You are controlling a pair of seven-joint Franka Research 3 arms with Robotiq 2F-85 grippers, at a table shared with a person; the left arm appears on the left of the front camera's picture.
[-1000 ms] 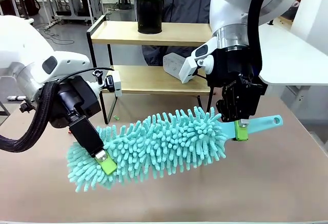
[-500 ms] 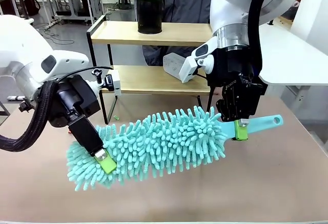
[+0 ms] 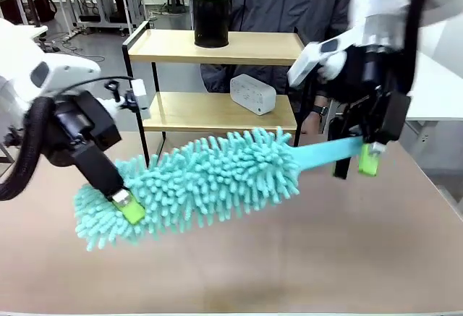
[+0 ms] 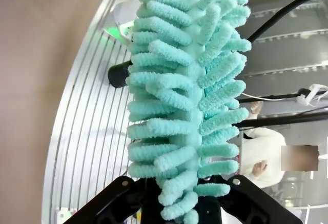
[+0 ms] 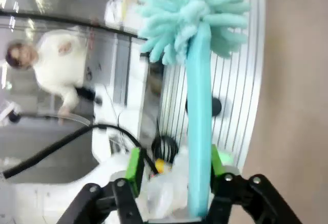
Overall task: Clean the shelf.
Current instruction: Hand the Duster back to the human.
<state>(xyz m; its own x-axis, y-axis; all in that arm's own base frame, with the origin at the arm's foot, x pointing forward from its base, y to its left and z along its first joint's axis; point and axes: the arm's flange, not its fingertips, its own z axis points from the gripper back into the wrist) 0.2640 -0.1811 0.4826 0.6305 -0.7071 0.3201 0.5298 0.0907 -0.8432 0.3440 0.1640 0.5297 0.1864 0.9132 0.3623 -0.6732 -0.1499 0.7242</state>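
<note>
here the left hand [image 3: 129,207] is pinching the fluffy end of the duster [image 3: 210,178] above the counter [image 3: 347,258]; the right hand [image 3: 359,158] is standing spread around its handle. the shelf [image 3: 217,48] is standing behind.

A brown, matte-topped table [image 3: 347,258] fills the near part of the front view. On it, toward its far edge, stands the shelf [image 3: 217,110], a small two-tier rack of two light wooden boards in a thin black metal frame. A black cylindrical container [image 3: 210,19] stands upright on the upper board, toward its left half. A pale grey, rounded rectangular box [image 3: 252,93] lies on the lower board, right of the middle.
</note>
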